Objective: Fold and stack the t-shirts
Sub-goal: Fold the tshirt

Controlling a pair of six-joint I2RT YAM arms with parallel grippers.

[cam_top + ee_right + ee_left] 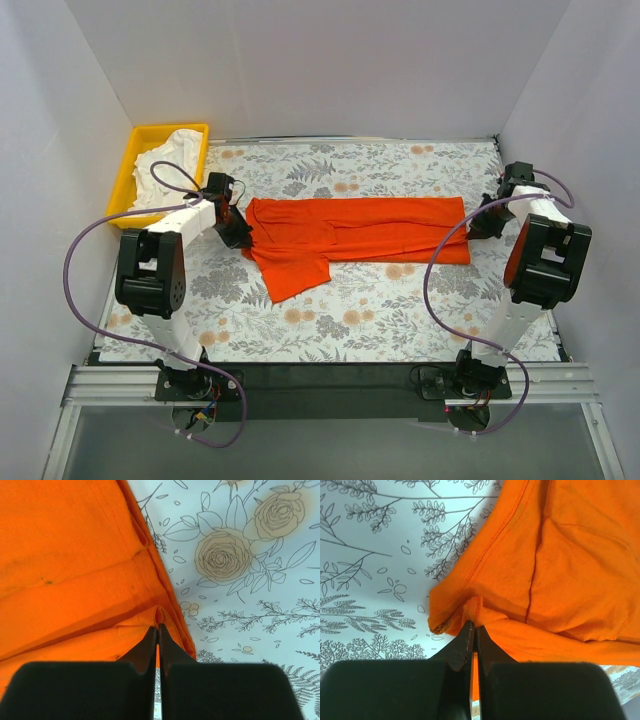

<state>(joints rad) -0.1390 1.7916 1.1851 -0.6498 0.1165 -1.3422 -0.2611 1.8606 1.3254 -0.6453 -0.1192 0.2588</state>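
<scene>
The orange-red t-shirt lies as a long folded band across the middle of the floral table, one sleeve hanging toward the front left. My left gripper is shut on the shirt's left end; the left wrist view shows the jaws pinching a bunched fold of orange fabric. My right gripper is shut on the shirt's right end; its jaws pinch a fold at the edge of the orange fabric. The white t-shirt lies crumpled in the tray at the back left.
The yellow plastic tray stands at the back left corner against the wall. White walls close in the table on the left, back and right. The black base rail runs along the near edge.
</scene>
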